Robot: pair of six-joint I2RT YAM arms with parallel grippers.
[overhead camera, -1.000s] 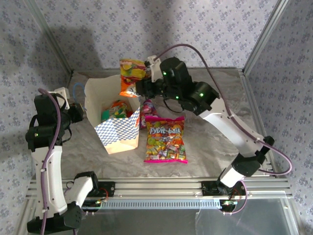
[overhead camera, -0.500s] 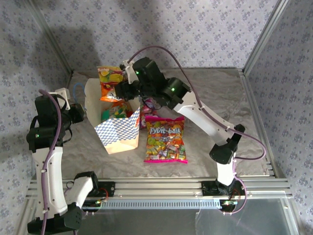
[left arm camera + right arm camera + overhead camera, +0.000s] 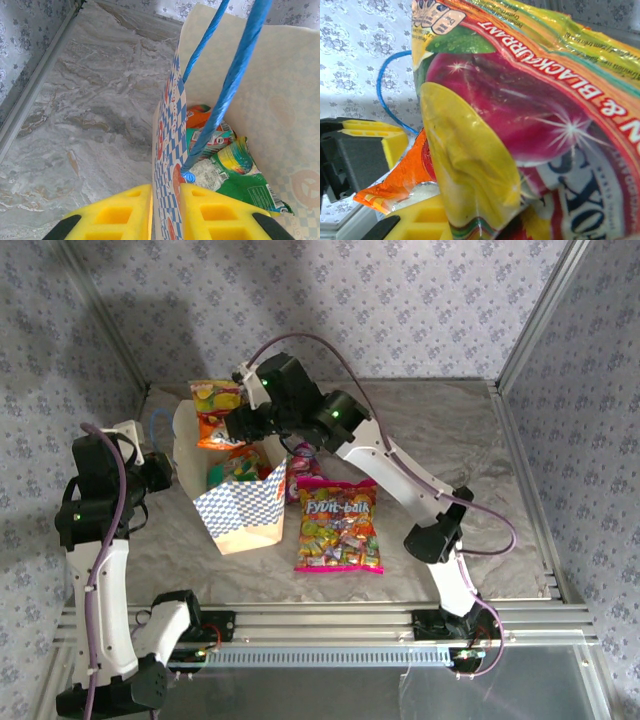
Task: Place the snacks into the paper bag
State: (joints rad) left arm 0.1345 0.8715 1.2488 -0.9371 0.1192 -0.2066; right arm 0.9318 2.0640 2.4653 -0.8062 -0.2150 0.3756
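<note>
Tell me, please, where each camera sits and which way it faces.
Top external: above and behind, looking down; both arms, paper bag.
Left wrist: looks down the bag wall that the left gripper pinches; yellow fingers show.
Right wrist: faces the orange packet in the right gripper; yellow finger shows.
Shared: both wrist views catch the blue handle.

A: What's underneath it all?
B: A counter under a grey, marbled, wrinkled sheet.
A: And around it?
B: Walls in pale floral wallpaper, slanted metal posts at the corners, and ribbed metal rails along the near edge.
</note>
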